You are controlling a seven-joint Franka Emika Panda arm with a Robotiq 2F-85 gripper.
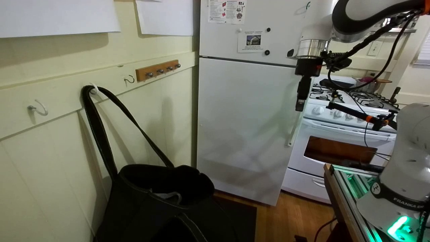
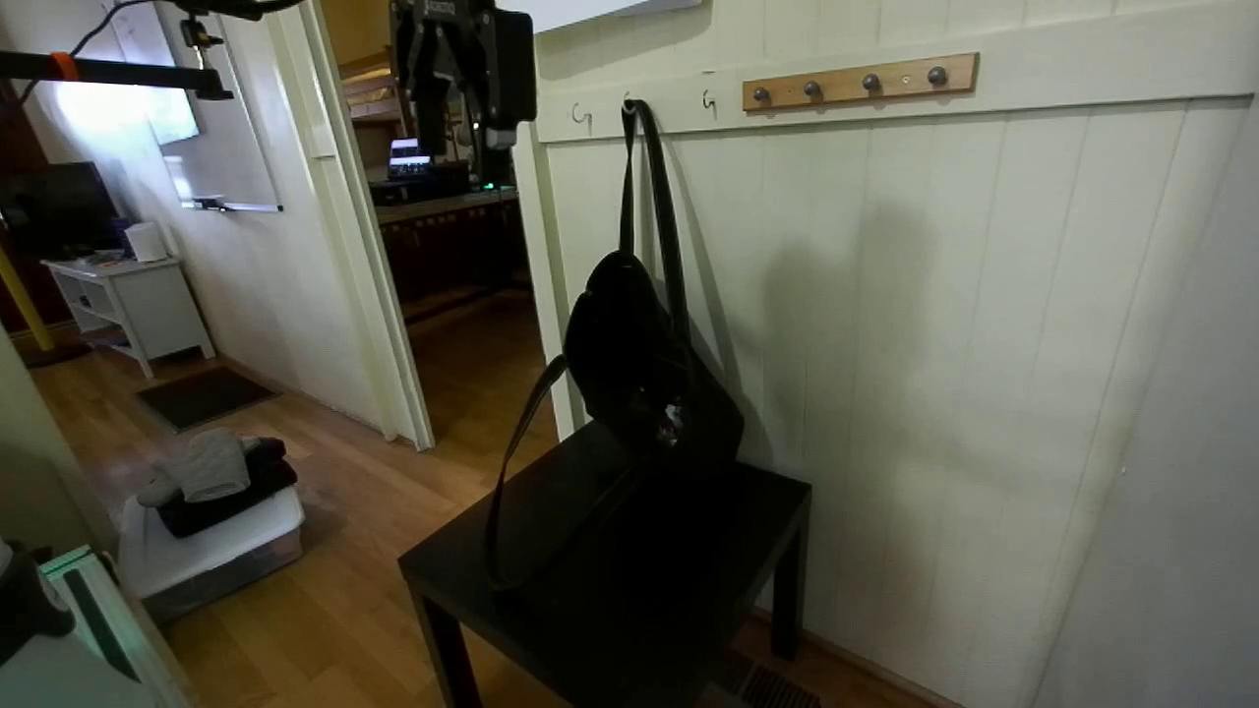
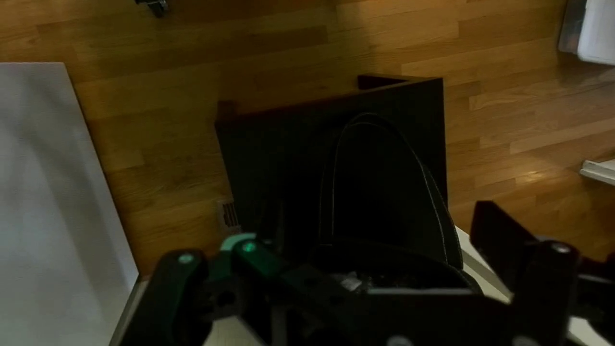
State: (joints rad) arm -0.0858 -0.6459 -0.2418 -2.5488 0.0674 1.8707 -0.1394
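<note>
While my black two-finger gripper (image 2: 460, 157) hung unloaded in free air with its fingers spread wide, I counted one black fabric tote bag (image 1: 151, 208) with two long, pale-stitched straps (image 1: 100, 131). The bag's body sat against the cream panelled wall (image 2: 836, 246), above one black rectangular table (image 2: 610, 580); its underside was too dark to resolve. Of three curved metal wall hooks (image 1: 39, 112), the middle one carried one strap; the second strap drooped onto the table. One orange-brown wooden peg rail (image 2: 842, 86) bore four round metal knobs (image 2: 870, 83). One white refrigerator (image 1: 242, 127) stood beside one white gas range (image 1: 302, 161).

I checked the pose. In both exterior views, the gripper pointed straight down, well apart from the bag. In an exterior view, the white jointed arm (image 1: 399, 198) had its base at the right edge and its upper links curved in the top right corner. In the wrist view, the bag and table lay beyond the fingers.
</note>
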